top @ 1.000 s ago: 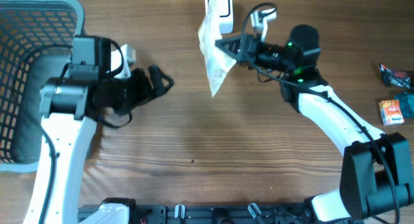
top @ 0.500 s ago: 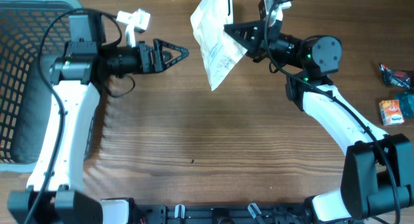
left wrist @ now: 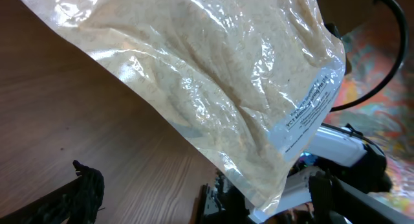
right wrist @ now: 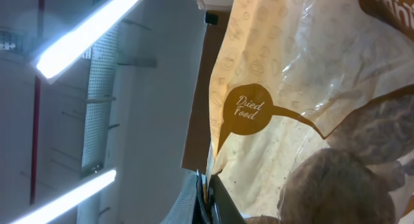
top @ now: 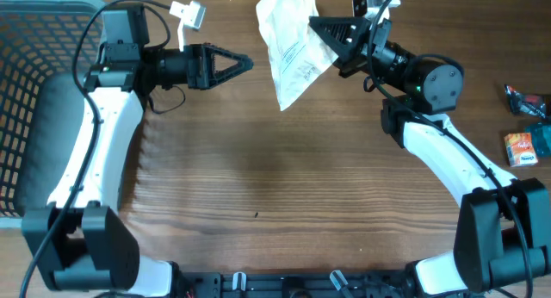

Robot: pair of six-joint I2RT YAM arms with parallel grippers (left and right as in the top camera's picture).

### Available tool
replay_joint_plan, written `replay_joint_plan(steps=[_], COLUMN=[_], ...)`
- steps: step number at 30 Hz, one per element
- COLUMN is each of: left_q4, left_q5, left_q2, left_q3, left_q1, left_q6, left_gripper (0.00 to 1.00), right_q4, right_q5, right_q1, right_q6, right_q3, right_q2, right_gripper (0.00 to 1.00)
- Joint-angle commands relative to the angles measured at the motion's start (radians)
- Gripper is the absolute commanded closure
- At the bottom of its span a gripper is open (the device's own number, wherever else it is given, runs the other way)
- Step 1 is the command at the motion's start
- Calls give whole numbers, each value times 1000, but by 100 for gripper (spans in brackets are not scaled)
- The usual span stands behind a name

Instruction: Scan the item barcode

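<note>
The item is a plastic bag (top: 288,44) of large brown dried food pieces with a white printed label (left wrist: 309,111); I cannot make out a barcode. It hangs above the table's far edge. My right gripper (top: 320,33) is shut on the bag's right edge, and in the right wrist view its jaws (right wrist: 208,193) pinch the seam of the bag (right wrist: 304,94), which shows a brown "Dried Food" print. My left gripper (top: 244,65) is open, pointing right, just left of the bag and apart from it. Two dark fingertips show under the bag (left wrist: 207,75) in the left wrist view.
A blue mesh basket (top: 26,40) with a grey liner stands at the far left. Small snack packets, one dark (top: 525,100) and one orange (top: 521,148), lie at the right edge. Bare wooden tabletop (top: 275,177) spreads below both arms.
The left arm swung up and stretched its open gripper rightward towards the bag. The right gripper raised and tilted the bag towards the far edge, covering the white device there.
</note>
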Motion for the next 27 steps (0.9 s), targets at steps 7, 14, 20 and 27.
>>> replay_joint_plan(steps=[7, 14, 20, 27], left_q4=[118, 233, 302, 325], left_q5=[56, -53, -39, -3], left_q2=[22, 22, 22, 22], left_q3=[-1, -1, -1, -1], left_q1=[-32, -69, -69, -69], left_q6=[-134, -337, -393, -393], left_gripper=[0, 1, 10, 55], right_q4=[22, 17, -30, -193], right_q5=[70, 82, 42, 17], right_q1=[71, 109, 109, 102], right_q6=[11, -31, -72, -202], right_q3=[15, 15, 14, 14], right_q2=[-16, -16, -16, -16], right_gripper=[95, 96, 95, 96])
